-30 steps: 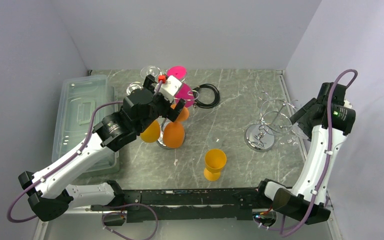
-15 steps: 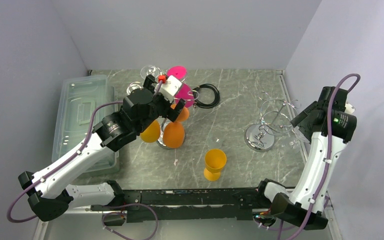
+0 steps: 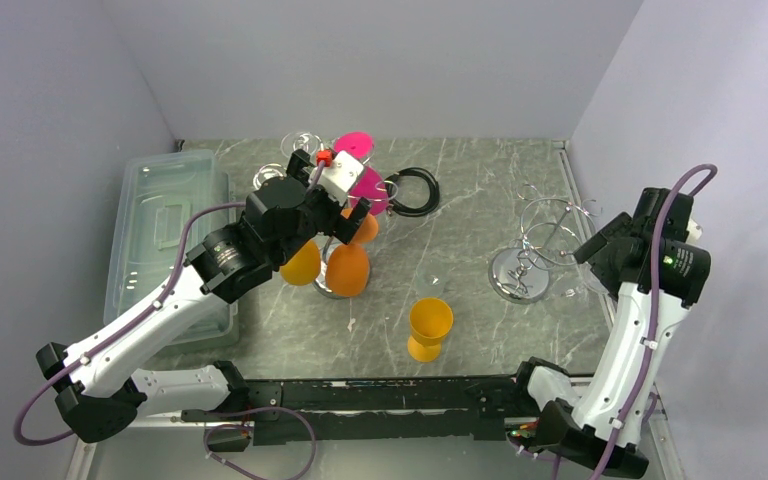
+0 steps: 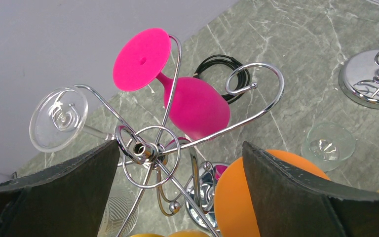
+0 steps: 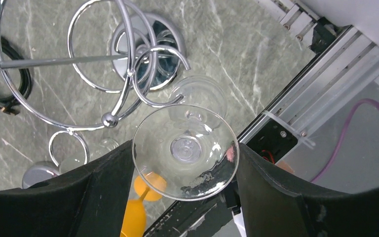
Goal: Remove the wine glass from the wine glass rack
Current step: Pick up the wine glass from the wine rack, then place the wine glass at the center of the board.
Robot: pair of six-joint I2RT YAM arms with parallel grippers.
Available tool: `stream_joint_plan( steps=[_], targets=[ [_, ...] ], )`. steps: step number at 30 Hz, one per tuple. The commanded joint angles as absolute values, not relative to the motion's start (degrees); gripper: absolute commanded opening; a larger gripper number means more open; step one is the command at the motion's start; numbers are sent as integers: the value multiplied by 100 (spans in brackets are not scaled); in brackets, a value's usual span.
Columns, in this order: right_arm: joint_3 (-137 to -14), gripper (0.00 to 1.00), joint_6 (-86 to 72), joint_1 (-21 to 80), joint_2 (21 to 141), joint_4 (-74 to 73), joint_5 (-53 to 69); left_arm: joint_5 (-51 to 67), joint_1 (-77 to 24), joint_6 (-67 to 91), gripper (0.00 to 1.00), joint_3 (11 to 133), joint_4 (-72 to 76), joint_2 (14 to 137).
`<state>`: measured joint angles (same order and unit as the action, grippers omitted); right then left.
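Right gripper [image 5: 184, 146]: clamped on the clear wine glass [image 5: 185, 165], whose round disc spans finger to finger.
Wine glass: in that grip, just beside a curled arm of the wine glass rack [image 3: 521, 272], table's right side.
Left gripper [image 4: 180, 145]: jaws spread wide over the second stand [image 4: 148, 148].
Since a second ago: the right arm has drawn toward the near edge; the left arm is unmoved.

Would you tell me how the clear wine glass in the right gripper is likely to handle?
The clear wine glass looks thin-walled, so probably fragile. Its smooth round foot sits in the right gripper and may slip. Laid sideways, it would likely roll.
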<state>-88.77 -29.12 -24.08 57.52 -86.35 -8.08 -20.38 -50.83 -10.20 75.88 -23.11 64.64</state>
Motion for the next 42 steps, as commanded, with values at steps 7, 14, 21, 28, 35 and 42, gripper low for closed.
stream_joint_plan(
  steps=[7,14,21,28,35,42],
  targets=[
    [-8747,18,-2681,-2434,5524,-8582,-317,-1845,-5126,-985,99,7827,-2320,6451],
    [-8801,17,-2435,-2421,5518,-8584,-79,-1842,-5129,-950,99,7908,-2354,6486],
    [-8788,16,-2373,-2352,5579,-8580,125,-1933,-5124,-927,99,7997,-2395,6454],
    [-8790,16,-2340,-2241,5692,-8576,213,-2090,-5132,-953,99,8135,-2392,6532],
    [-8851,16,-2329,-1948,5845,-8582,200,-2232,-5132,-971,99,8310,-2414,6613],
    [-9044,16,-2413,-1599,6012,-8584,252,-2170,-5124,-903,99,8419,-2395,6664]
  ],
)
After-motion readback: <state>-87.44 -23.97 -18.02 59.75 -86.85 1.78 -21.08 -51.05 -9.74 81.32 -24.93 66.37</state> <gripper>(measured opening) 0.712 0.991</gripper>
